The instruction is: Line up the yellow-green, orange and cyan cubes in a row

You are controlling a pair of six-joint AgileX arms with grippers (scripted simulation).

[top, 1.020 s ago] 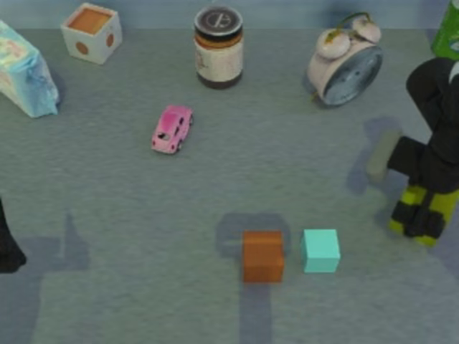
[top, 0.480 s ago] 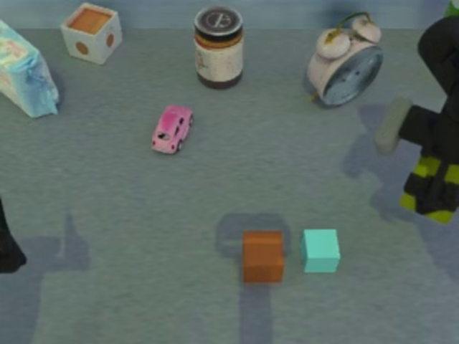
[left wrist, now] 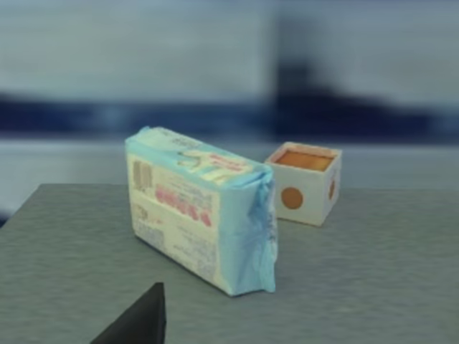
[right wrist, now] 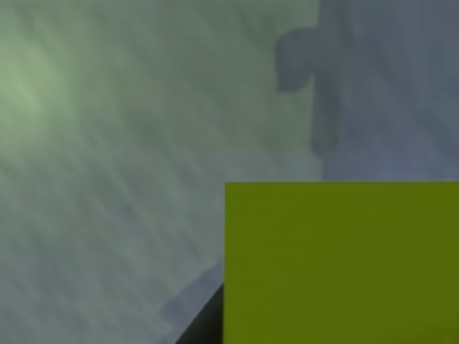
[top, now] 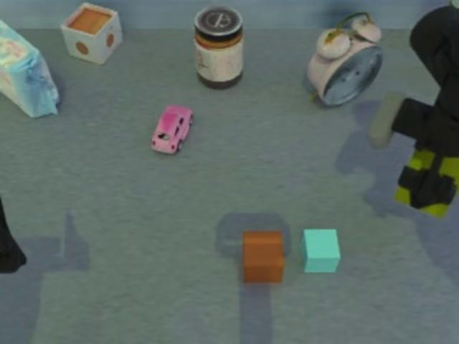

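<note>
Since the frame half a second back, the right gripper (top: 428, 183) has shifted slightly toward the far edge at the right side, carrying the large matte yellow-green cube (top: 424, 185); its jaws are closed on that cube, which is lifted off the grey-green surface (top: 129, 215).

Nearest: burnt-orange matte cube (top: 262, 255) and small light-cyan matte cube (top: 320, 250), side by side with a narrow gap, cyan on the right.

Left arm (top: 7, 247) parked at left edge; jaws' state: cannot tell.

Mid: pink toy car (top: 172, 129).

Far: blue-white soft packet (left wrist: 204, 208), white box with orange dots (top: 91, 31), dark-lidded jar (top: 219, 47), tipped alarm clock (top: 346, 63).
</note>
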